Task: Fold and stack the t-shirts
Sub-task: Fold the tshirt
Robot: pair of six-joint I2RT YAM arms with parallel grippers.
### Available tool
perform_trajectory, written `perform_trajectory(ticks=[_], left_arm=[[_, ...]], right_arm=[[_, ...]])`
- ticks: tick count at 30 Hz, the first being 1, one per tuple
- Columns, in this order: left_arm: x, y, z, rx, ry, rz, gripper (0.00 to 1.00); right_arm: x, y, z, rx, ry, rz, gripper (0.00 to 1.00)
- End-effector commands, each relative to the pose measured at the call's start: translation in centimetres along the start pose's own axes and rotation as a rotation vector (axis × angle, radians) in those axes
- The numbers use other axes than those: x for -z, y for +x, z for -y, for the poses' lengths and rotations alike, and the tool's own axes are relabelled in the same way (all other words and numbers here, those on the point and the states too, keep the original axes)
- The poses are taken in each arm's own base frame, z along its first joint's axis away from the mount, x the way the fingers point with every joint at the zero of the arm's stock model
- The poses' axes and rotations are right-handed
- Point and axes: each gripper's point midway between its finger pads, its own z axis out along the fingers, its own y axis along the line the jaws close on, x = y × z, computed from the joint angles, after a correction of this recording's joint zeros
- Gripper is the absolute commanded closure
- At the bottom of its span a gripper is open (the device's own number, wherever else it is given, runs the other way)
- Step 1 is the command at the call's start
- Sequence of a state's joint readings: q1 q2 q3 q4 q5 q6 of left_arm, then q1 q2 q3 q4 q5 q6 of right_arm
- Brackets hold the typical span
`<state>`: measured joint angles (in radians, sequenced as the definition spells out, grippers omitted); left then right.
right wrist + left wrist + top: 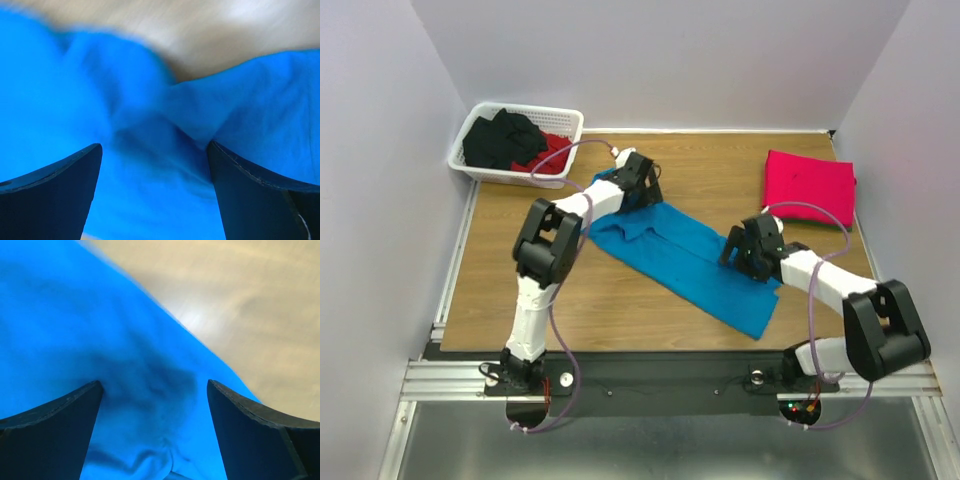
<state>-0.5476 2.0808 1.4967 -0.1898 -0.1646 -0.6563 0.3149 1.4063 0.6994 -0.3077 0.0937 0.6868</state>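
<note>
The turquoise-blue t-shirt (690,262) lies spread on the table (620,295), its long axis running diagonally from far left to near right, well apart from the folded pinkish-red t-shirt (808,187). The left gripper (642,195) stands over its far-left end and the right gripper (745,250) over its right edge. Both have jaws spread above the cloth and pinch nothing.

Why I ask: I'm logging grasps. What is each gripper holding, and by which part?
Nothing is held. The left gripper and right gripper both stand open over the blue shirt, no cloth pinched.
</note>
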Motion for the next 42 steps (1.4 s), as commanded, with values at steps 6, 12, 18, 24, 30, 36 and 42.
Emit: perform_trajectory(ticks=[6,12,18,24,30,36,42], left_arm=[[-7.8,-1.6,5.6,-0.082,0.053,-0.121,0.02],[-8.9,-2.8,8.1,-0.052,0.174,-0.111,0.01],[-9.6,-4.8,6.5,0.015,0.176,-0.098,0.01],[-10.6,-6.2,6.0,0.062,0.171,-0.062,0.01],[-8.0,-8.8,10.8,0.048,0.366,-0.008,0.01],[3.6,-15.8,17.2,-0.023,0.556,0.183,0.01],[16.4,-16.1,17.6,-0.15,0.561,0.305,0.02]], right_arm=[[4.3,14.2,-3.6,-0.014,-0.225,-0.349,0.0],[5.7,20.5,-6.8,0.141,-0.301,-0.424,0.0],[7.8,21.6,-9.9,0.234,-0.369,-0.389,0.0],[9.6,21.2,-11.1,0.272,-0.412,-0.357,0.0],[11.7,18.4,-13.2,0.287,-0.463,-0.254,0.0],[13.8,15.9,-14.6,0.314,-0.511,-0.161,0.0],[13.8,14.7,-13.2,0.327,-0.451,-0.109,0.0]])
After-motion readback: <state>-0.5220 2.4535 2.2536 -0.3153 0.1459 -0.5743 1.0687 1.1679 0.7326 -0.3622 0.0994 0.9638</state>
